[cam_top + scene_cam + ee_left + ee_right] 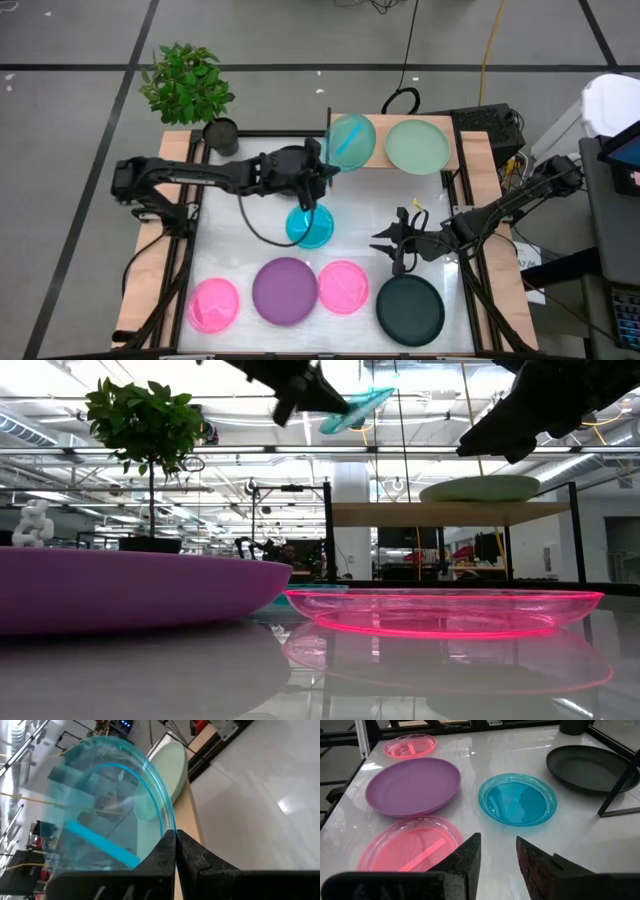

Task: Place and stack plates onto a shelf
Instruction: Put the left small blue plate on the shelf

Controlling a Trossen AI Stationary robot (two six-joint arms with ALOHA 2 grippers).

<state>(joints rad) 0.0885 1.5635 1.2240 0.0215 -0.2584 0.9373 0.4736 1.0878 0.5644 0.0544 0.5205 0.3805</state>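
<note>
Above shelf (450,512), tilted cyan plate (357,408)

cyan plate (351,141) tilted above shelf (377,160); green plate (417,146) on it

Both arms are built of dark, near-black jointed segments, each trailing a thin black cable. The left arm's dark two-finger gripper (175,851) has matte, angular fingers with stepped edges. The right arm's dark two-finger gripper (497,856) shows flat fingers with what may be finely textured inner pads.

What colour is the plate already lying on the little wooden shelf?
Sage green plate on the shelf; clearest in the high view.
</note>
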